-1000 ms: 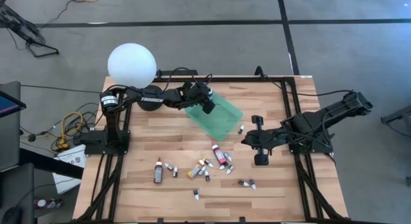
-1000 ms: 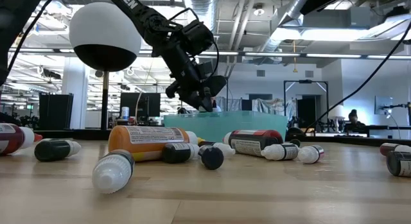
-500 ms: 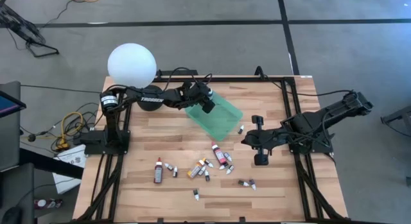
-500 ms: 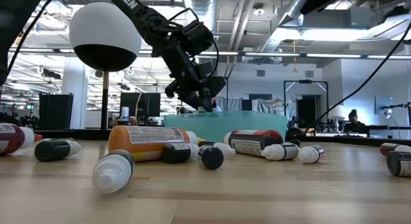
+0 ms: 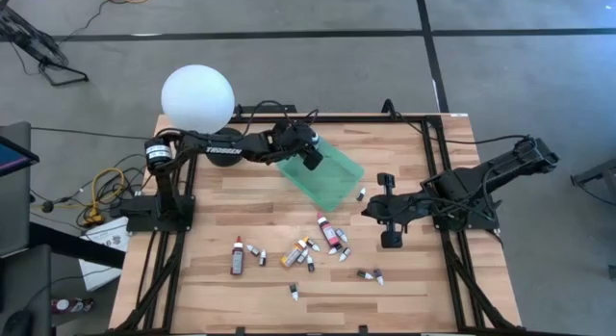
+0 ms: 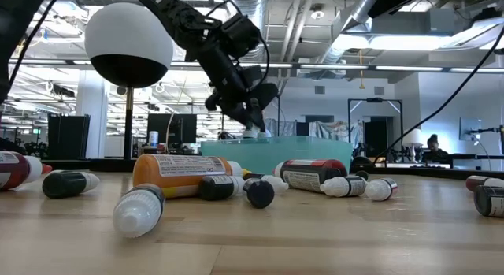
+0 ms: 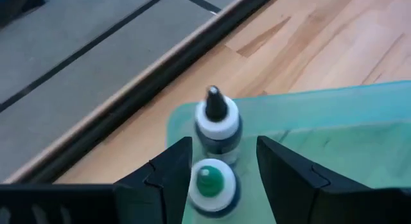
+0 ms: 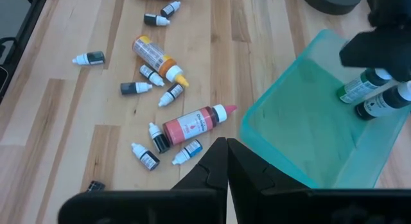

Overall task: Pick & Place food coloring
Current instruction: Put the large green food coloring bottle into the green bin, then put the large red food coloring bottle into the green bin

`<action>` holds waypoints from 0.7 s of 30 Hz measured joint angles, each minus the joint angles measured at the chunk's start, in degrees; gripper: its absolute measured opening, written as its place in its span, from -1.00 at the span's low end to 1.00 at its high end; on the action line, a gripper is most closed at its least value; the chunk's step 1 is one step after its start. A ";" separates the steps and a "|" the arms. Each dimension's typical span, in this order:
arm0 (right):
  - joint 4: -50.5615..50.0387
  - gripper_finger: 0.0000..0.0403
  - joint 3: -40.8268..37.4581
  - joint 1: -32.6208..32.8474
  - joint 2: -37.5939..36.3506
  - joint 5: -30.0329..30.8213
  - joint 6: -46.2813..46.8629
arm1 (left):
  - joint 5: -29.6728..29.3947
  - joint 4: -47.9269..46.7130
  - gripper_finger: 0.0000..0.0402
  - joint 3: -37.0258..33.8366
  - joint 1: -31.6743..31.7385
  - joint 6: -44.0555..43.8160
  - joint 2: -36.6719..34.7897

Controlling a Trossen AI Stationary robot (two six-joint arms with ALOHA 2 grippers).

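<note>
A pale wooden slatted bench [image 5: 404,278] stands on grey concrete floor, an open workshop hall with ceiling ducts behind it, carrying a translucent green square plastic tray [image 5: 327,172] near its far edge and a white globe lamp on a black base [image 5: 197,97] at its far left corner. The left gripper [image 5: 310,158], fingers parted, hovers over the tray's far corner above two dark green-capped and white-capped food coloring bottles [image 8: 369,95] there; the right gripper [image 5: 388,240] rests closed near the right edge. More small food coloring bottles and dropper tubes [image 5: 308,251] lie scattered toward the near edge, their labels unreadable.
</note>
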 joint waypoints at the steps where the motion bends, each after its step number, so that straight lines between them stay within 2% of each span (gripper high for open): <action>1: 0.28 -1.00 0.01 0.00 0.00 0.02 0.00 | -0.15 0.01 -0.16 0.00 0.00 0.27 -0.55; 11: 1.21 -1.00 0.01 0.00 -0.02 0.02 -0.05 | -1.32 -2.24 -0.16 0.00 -1.00 3.42 -8.42; 16: 1.20 -1.00 0.00 0.00 0.00 0.02 -0.07 | 3.22 -6.13 -0.16 0.01 -3.66 9.38 -17.09; 21: 1.21 -1.00 0.00 0.00 -0.02 0.02 -0.07 | 6.77 -14.27 -0.16 0.02 -7.23 11.20 -28.07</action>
